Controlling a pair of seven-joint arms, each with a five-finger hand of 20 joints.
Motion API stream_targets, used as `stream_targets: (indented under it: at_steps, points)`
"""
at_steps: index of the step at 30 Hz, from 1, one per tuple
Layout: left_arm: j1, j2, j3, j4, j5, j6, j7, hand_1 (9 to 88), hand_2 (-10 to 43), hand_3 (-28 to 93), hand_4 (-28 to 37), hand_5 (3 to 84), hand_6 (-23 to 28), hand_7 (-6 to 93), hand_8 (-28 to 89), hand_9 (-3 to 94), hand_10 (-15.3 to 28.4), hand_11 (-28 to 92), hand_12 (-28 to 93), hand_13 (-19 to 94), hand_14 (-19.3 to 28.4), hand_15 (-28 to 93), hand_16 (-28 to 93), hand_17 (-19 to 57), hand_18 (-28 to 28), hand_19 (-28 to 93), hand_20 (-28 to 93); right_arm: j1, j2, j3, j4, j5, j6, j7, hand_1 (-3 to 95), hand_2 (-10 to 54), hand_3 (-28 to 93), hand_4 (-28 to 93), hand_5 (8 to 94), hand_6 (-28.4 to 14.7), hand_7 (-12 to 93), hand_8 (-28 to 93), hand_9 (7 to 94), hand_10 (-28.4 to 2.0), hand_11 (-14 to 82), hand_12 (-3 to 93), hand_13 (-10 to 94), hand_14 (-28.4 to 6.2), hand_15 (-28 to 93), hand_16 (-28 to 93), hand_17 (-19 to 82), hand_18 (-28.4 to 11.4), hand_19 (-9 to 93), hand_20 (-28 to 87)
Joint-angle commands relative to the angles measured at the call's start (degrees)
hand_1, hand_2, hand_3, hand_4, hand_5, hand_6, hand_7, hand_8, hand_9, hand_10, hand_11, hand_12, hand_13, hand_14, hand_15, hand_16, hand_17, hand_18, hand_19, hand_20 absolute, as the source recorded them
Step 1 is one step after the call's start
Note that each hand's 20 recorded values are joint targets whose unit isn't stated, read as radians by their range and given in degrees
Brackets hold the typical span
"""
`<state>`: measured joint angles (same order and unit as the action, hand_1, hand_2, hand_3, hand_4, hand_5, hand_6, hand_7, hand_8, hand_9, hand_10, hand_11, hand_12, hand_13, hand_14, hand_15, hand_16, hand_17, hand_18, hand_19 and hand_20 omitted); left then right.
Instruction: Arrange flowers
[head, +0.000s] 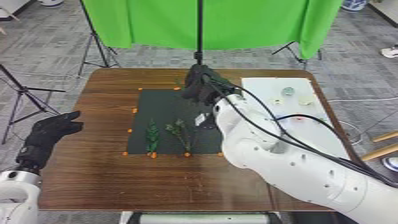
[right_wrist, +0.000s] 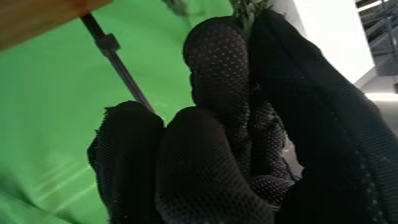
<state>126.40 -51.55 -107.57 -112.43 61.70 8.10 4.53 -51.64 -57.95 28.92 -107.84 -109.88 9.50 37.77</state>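
"Brown wood under everything?"

"Yes, a table (head: 98, 185), with a dark mat (head: 164, 102) near its middle, orange marks (head: 154, 155) dotted round the border. At two o'clock a white sheet (head: 266, 85) bears a pale green piece (head: 288, 91) and a cream one (head: 306, 100)."

"And the room?"

"Grey carpet (head: 53, 50), a green curtain (head: 147, 25) at twelve with a dark pole (head: 200, 30) in front, and tripods at nine (head: 25, 89) and eleven (head: 92, 35)."

"Where are the flowers?"

"One leafy stem (head: 152, 137) lies at seven o'clock on the mat, another stem (head: 183, 135) at six, beside it. A small white thing (head: 201, 119) sits at three, close to the arm."

"The hands?"

"The left hand (head: 53, 131) is at nine o'clock, loosely open, holding nothing. The right hand (head: 204, 86) is at one, by the mat's far edge, and from the head I can't read its grip."

"Does the wrist view help?"

"It does: finger and thumb close together at the tips, pinching a green sprig (right_wrist: 250, 6). You also get the glove's dotted texture (right_wrist: 220, 55) there, which the head view doesn't give."
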Motion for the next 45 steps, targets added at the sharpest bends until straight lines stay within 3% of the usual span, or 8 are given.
stream_targets:
  at_steps: [1, 20, 37, 40, 44, 45]
  points:
    - [1.7, -0.75, -0.69, -0.23, 0.19, -0.34, -0.73, 27.9, 12.0, 64, -25.7, 48.1, 8.2, 7.9, -6, 50.1, 15.9, 19, 10, 41, 19.4, 17, -3, 11.4, 12.0, 11, 15, -5.7, 1.7, 0.4, -0.2, -5.7, -2.7, 1.6, 56.6, -9.5, 58, 5, 78.0, -7.1, 43, 23, 92.7, -11.2, 49.8, 25.0, 94, 1.5, 73, 20, 76, -11.1, 93, 56]
    - [1.4, -0.39, -0.62, -0.15, 0.63, -1.87, -2.12, 27.8, 12.0, 64, -25.8, 48.0, 8.3, 7.6, -6, 49.9, 15.9, 19, 10, 41, 19.3, 17, -3, 11.3, 12.0, 10, 15, -18.3, 3.5, 8.3, 0.4, -7.7, -4.0, 5.0, 56.4, -9.5, 58, 5, 78.0, -7.1, 43, 23, 93.0, -11.2, 49.7, 24.7, 94, 1.6, 73, 20, 76, -11.0, 93, 55]
    - [0.5, -0.59, -0.05, 0.17, 1.08, -2.34, -2.04, 27.8, 12.1, 64, -25.8, 48.0, 8.3, 7.7, -6, 49.8, 15.8, 19, 10, 41, 19.3, 17, -3, 11.3, 12.0, 10, 15, -21.6, 0.8, 13.0, 1.3, -10.4, -5.1, 5.0, 56.2, -9.5, 58, 4, 77.7, -7.1, 43, 23, 93.0, -11.0, 49.6, 24.7, 94, 1.6, 73, 20, 76, -10.8, 93, 55]
    - [0.5, -0.65, -0.10, 0.10, 1.25, -2.58, -2.18, 27.8, 12.1, 64, -25.8, 48.0, 8.3, 7.6, -6, 49.8, 15.8, 19, 10, 41, 19.4, 16, -3, 11.2, 12.0, 10, 15, -23.7, 2.0, 14.1, 1.4, -8.7, -3.0, 2.4, 56.3, -9.5, 58, 4, 77.6, -6.9, 44, 23, 92.9, -11.0, 49.6, 24.8, 94, 1.7, 73, 20, 76, -10.7, 93, 55]
    - [0.7, -0.78, -0.38, -0.01, 1.23, -2.63, -2.30, 27.8, 12.0, 64, -25.7, 48.0, 8.3, 7.7, -6, 49.8, 15.8, 19, 10, 41, 19.4, 16, -3, 11.2, 12.0, 10, 14, -25.2, 2.2, 15.8, 1.4, -7.8, -4.4, 1.8, 55.4, -9.5, 58, 4, 77.4, -6.4, 44, 22, 92.7, -10.9, 49.3, 24.9, 94, 1.7, 73, 20, 76, -10.5, 93, 54]
    - [0.7, -0.79, -0.43, -0.02, 1.21, -2.68, -2.31, 27.8, 12.0, 64, -25.7, 47.9, 8.3, 7.7, -6, 49.8, 15.8, 19, 10, 41, 19.4, 16, -3, 11.2, 12.0, 10, 14, -21.4, -0.7, 11.6, 2.7, -7.1, -4.6, 5.6, 55.3, -9.5, 57, 4, 77.3, -6.2, 44, 21, 92.7, -10.9, 49.2, 25.0, 94, 1.7, 73, 20, 76, -10.3, 93, 54]
